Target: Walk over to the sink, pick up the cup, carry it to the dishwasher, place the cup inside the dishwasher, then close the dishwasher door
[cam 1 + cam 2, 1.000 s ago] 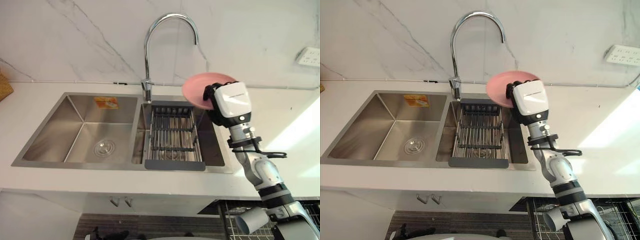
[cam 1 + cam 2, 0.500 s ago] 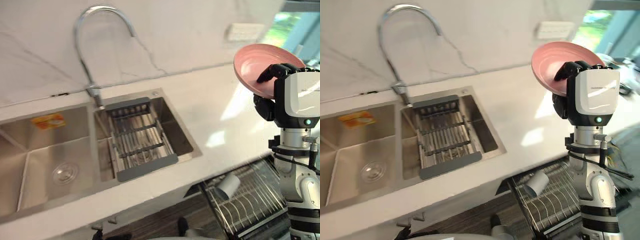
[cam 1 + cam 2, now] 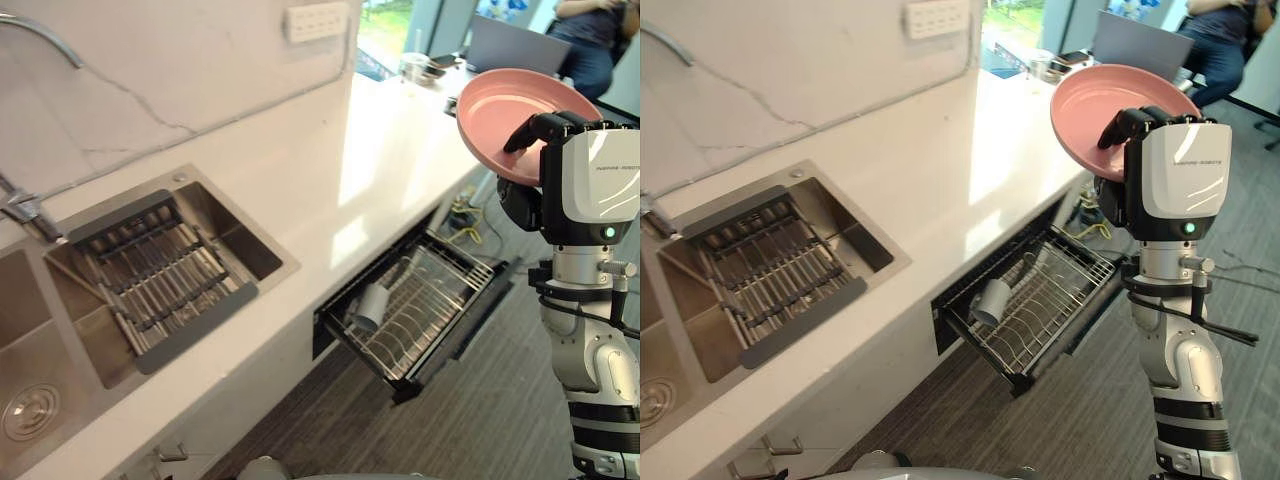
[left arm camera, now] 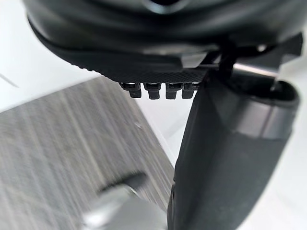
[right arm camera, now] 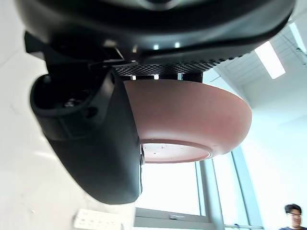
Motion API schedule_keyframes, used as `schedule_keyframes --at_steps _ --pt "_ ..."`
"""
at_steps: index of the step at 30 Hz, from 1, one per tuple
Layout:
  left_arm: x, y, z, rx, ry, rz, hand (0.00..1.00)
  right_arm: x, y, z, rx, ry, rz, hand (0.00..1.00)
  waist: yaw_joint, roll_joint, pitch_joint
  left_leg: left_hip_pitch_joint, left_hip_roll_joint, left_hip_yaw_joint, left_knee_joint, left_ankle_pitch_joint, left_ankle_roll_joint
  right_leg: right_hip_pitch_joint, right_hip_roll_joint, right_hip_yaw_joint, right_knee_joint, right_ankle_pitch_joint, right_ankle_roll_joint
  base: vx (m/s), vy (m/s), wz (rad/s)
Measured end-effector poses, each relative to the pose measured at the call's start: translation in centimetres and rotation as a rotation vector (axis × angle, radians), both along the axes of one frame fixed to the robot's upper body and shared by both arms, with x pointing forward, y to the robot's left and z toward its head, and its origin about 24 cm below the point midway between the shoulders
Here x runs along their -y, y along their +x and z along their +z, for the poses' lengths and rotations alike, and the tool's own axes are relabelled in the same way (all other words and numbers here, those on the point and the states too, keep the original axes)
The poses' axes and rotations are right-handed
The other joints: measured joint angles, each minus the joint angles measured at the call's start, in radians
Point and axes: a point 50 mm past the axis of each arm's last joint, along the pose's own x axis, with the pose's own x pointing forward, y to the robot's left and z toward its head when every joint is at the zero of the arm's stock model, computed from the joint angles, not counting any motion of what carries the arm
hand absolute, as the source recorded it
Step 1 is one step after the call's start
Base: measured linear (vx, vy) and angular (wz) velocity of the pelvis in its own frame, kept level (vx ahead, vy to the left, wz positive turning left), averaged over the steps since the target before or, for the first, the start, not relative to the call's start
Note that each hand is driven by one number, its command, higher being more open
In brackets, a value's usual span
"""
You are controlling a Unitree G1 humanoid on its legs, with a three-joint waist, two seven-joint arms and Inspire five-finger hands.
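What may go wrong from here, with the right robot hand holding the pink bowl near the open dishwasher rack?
1. The right robot hand grips the pink bowl by its rim, tilted and high; it may slip and fall.
2. A grey cup already lies in the dishwasher rack; the bowl may knock it when set down.
3. The rack comes out from under the white counter; the bowl may strike that edge while going down.

wall socket strip (image 3: 318, 20) | laptop (image 3: 518, 45) | person (image 3: 592, 45) behind it | grey floor (image 3: 480, 400)
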Motion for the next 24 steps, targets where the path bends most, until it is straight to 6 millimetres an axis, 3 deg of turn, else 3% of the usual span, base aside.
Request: schedule_keyframes --at_steps 5,10,13,20,24 --pt "0.7 0.6 -0.1 0.030 -0.027 -0.018 1.00 1.5 -2.6 -1.8 -0.064 0.075 -0.054 0.00 -0.023 -0.001 -0.020 0.000 -0.032 0.022 -0.082 0.070 -0.005 0.016 0.033 0.013 -0.131 0.016 0.081 -0.15 -0.104 -0.09" --pt "2.3 2.4 -0.1 0.087 -0.062 -0.074 1.00 0.8 -4.2 -6.1 -0.233 0.203 -0.064 0.00 -0.049 0.004 -0.045 0.013 -0.055 0.008 -0.184 0.140 0.008 0.013 0.046 -0.007 -0.143 0.017 0.083 -0.12 -0.007 0.11" --pt "2.6 3.4 0.0 0.107 -0.072 -0.105 1.00 -0.5 -4.2 -8.4 -0.326 0.225 -0.034 0.00 -0.070 0.004 -0.045 0.011 -0.064 -0.003 -0.212 0.164 0.014 0.007 0.047 -0.014 -0.142 0.018 0.083 -0.07 0.039 0.10" --pt "3.2 4.9 0.1 0.130 -0.082 -0.144 1.00 -1.8 -3.5 -12.8 -0.529 0.249 -0.011 0.00 -0.059 0.011 -0.041 -0.017 -0.087 -0.047 -0.250 0.201 0.028 -0.012 0.037 -0.055 -0.134 0.023 0.083 -0.01 0.058 0.18" --pt "3.7 4.4 -0.5 0.092 -0.105 -0.152 1.00 -1.5 -2.9 -14.0 -0.578 0.268 -0.039 0.00 -0.059 0.025 -0.030 -0.028 -0.099 -0.070 -0.251 0.203 0.029 -0.012 0.024 -0.070 -0.125 0.023 0.083 0.02 0.082 0.19"
